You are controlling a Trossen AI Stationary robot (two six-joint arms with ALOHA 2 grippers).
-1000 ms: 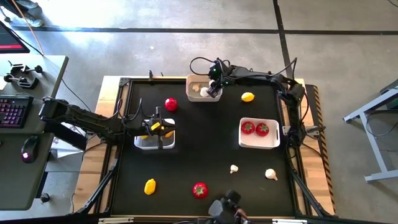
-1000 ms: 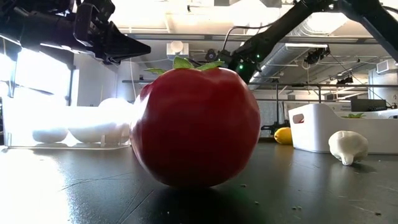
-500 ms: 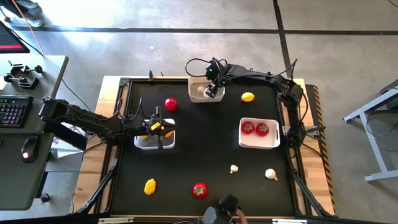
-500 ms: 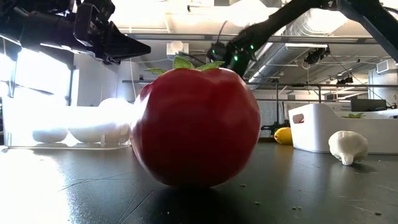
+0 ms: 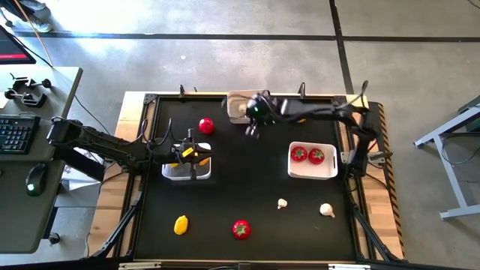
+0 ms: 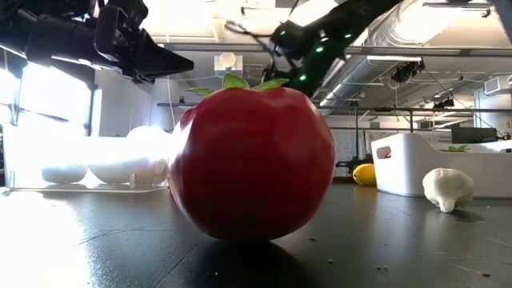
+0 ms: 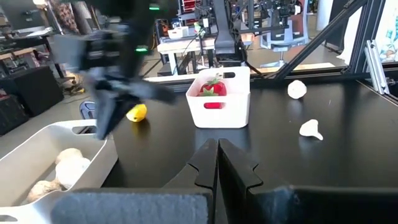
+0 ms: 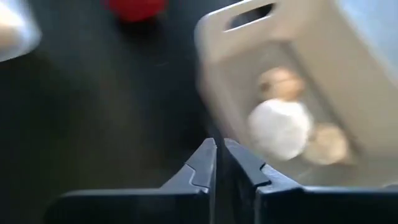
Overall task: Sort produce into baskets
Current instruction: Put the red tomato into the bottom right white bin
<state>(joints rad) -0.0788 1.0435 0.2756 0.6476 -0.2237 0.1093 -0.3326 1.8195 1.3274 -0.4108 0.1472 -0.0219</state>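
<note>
Right gripper (image 5: 253, 131) swung off garlic basket (image 5: 238, 107), jaws together, blurred; left jaws together.

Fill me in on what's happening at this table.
Two arms are sorting toy produce into white bins. The right gripper, jaws shut and empty, is beside the garlic bin at the far edge. The left gripper hangs shut over the lemon bin. Two tomatoes sit in the third bin. Loose tomatoes, lemons and garlic remain on the table.
</note>
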